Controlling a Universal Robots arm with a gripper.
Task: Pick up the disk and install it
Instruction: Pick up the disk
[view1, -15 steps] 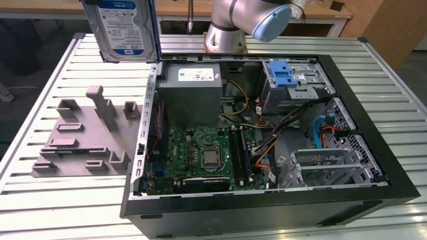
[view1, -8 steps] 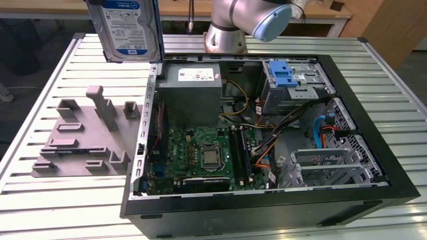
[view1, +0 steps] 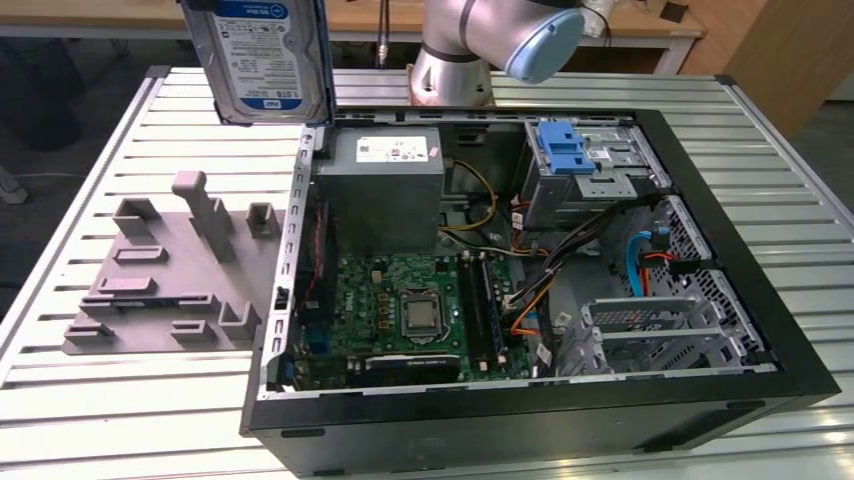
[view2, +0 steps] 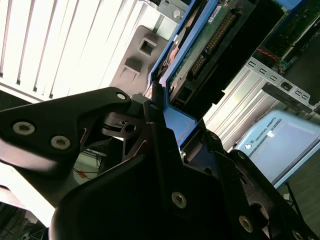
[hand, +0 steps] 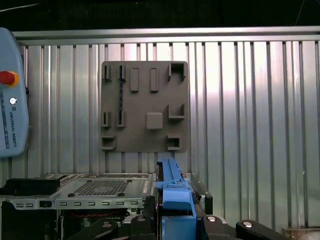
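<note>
Transport seems under way: gripper (view2: 152, 107) pinching the disk (view1: 260, 60) by its caddy, high beside the case (view1: 754, 270); installing likely demands squaring it to the bay (view1: 587, 165).

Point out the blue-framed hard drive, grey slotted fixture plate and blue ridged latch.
silver hard drive in blue plastic caddy (view1: 267, 60): exterior view, on its label.
flat grey slotted fixture plate (hand: 140, 140): first wrist view, bare face.
blue ridged plastic latch (view1: 566, 150): exterior view, its middle.
</note>
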